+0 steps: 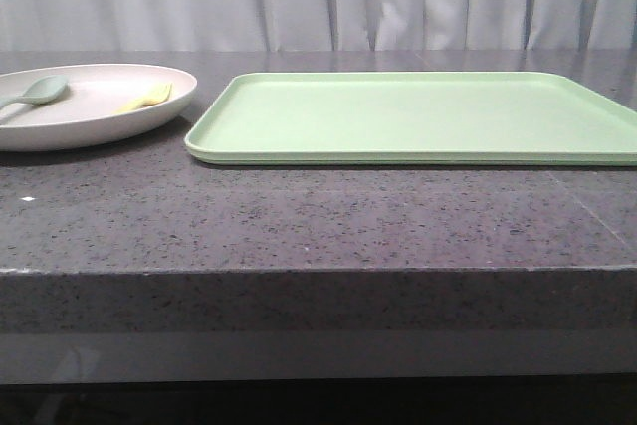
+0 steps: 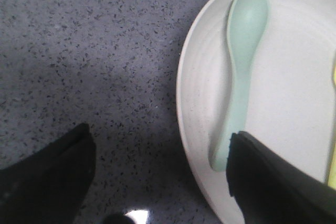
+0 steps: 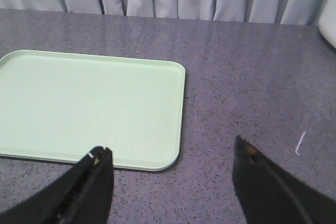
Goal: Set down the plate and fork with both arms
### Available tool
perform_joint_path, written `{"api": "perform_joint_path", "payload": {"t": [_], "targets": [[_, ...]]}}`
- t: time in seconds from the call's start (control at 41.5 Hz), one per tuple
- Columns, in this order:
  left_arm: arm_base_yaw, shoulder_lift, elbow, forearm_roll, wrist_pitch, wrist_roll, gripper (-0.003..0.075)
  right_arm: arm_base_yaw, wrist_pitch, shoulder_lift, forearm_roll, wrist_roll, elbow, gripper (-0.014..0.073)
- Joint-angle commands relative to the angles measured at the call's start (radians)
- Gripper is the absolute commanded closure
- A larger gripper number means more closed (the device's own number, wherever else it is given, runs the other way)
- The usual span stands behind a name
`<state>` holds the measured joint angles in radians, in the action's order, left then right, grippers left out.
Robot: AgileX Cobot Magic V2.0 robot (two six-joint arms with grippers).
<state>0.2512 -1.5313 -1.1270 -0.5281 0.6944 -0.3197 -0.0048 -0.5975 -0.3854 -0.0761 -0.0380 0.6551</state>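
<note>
Left gripper [image 2: 157,177] gapes across the plate [image 1: 60,131] rim, plate beside the tray [image 1: 418,116]; a tilted lift could spill the fork [image 1: 147,98] and spoon [image 1: 38,92]. Right gripper [image 3: 170,179] spread, off the tray's edge.

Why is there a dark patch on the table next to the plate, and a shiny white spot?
Left wrist view: the dark patch is shadow on the table beside the plate, near the left gripper; the white spot at the frame's edge is glare. Front view: even, soft light.
</note>
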Motion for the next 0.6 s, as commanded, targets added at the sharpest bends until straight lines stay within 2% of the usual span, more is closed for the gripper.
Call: {"api": "perform_joint_path", "payload": {"t": [0.0, 0.096, 0.265, 0.578], "targets": [[-0.001, -0.009, -0.060, -0.047, -0.030, -0.008, 0.0285, 0.002, 0.075, -0.017, 0.011, -0.007, 0.028, 0.0085], [-0.001, -0.050, -0.098, -0.065, 0.009, -0.013, 0.0290, 0.002, 0.075, -0.017, 0.011, -0.007, 0.028, 0.0085], [-0.001, -0.117, -0.168, -0.179, 0.079, -0.115, 0.0290, 0.002, 0.075, -0.017, 0.011, -0.007, 0.028, 0.0085], [-0.001, -0.243, -0.299, -0.188, 0.129, -0.115, 0.0290, 0.002, 0.075, -0.017, 0.011, -0.007, 0.028, 0.0085]]}}
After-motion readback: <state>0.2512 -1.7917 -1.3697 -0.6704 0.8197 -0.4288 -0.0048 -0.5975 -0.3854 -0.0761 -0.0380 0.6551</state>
